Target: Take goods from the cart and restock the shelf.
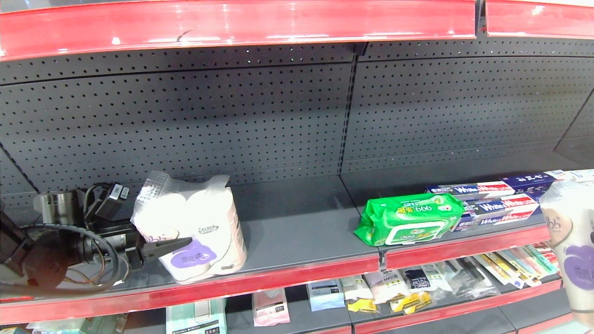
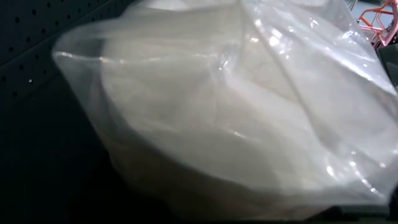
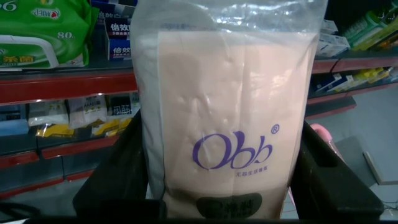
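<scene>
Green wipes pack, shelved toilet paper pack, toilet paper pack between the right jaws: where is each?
green wipes pack (image 1: 408, 218): head view, top face.
shelved toilet paper pack (image 1: 204, 218): head view, front wrap.
carried toilet paper pack (image 3: 230, 93): right wrist view, wrap above logo.

Bare shelf board (image 1: 301, 222) lies open between the roll pack (image 1: 195, 227) at left and the green wipes pack (image 1: 408, 218) at right. Toothpaste boxes (image 1: 492, 199) crowd the right end, a second roll pack (image 1: 573, 241) hanging nearer. The upper shelf lip (image 1: 232, 23) caps the opening.
</scene>
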